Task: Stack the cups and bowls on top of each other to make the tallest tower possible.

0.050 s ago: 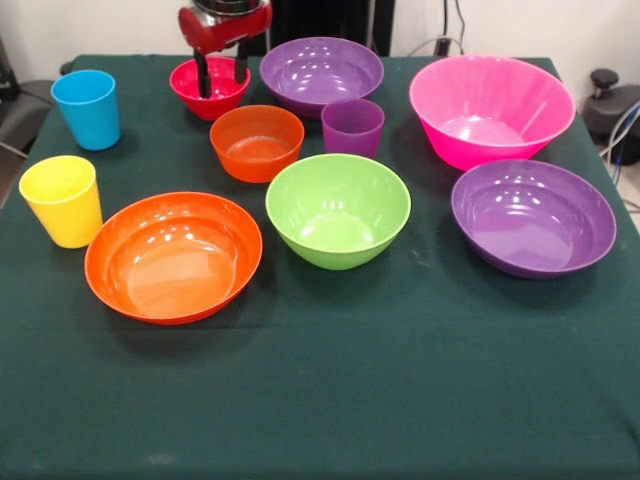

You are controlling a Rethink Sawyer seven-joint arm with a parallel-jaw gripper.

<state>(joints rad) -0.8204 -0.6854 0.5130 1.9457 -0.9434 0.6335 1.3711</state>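
Note:
My gripper [223,87] hangs open at the far left, its two black fingers reaching down into the small red bowl [185,82], one near the middle and one by the right rim. All the pieces stand apart, upright and unstacked, so no tower is in view. The blue cup [86,108] and yellow cup [63,200] are at the left, and the purple cup [352,127] is mid-table. Around them sit the small orange bowl [257,143], green bowl [338,210], wide orange bowl [173,257], two purple bowls [321,72] [532,217] and the pink bowl [491,108].
A dark green cloth [330,400] covers the table, with a broad bare strip along the near edge. Black equipment [610,105] and cables stand just beyond the table's right edge.

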